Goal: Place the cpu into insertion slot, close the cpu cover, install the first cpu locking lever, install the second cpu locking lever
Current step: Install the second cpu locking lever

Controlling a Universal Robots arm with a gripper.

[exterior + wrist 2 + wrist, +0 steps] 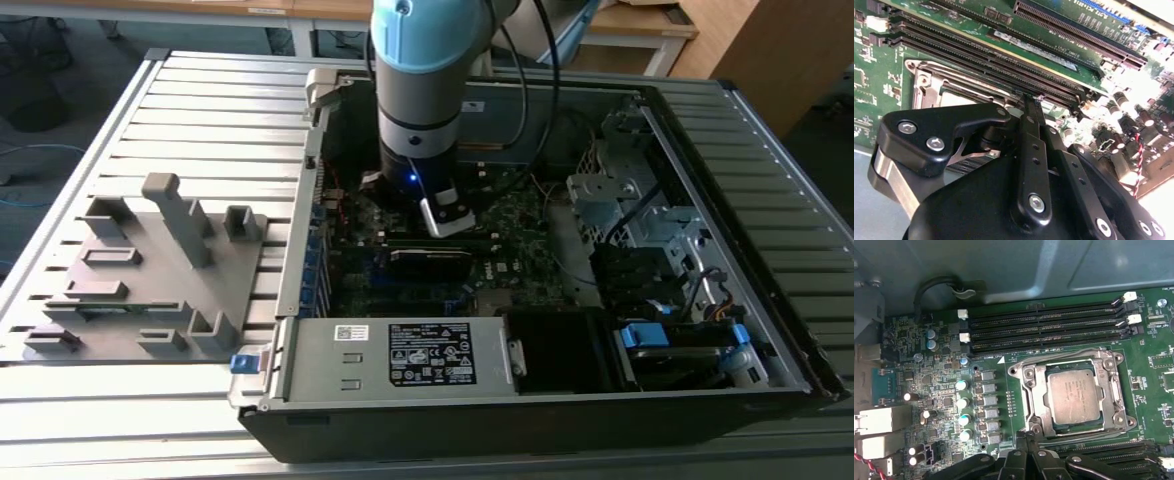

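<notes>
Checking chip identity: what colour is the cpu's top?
Dull silver-grey, clearest in the first wrist view: the cpu.

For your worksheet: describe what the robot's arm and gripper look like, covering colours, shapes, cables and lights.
The arm is a thick cylinder, light blue above, grey then black below, with a small blue light and black cables alongside. The gripper is black, with jointed links, silver screws and narrow fingers.

Slatted grey metal table [200,110] — wooden desks [641,25] behind, dark floor [54,60] beyond.
</notes>
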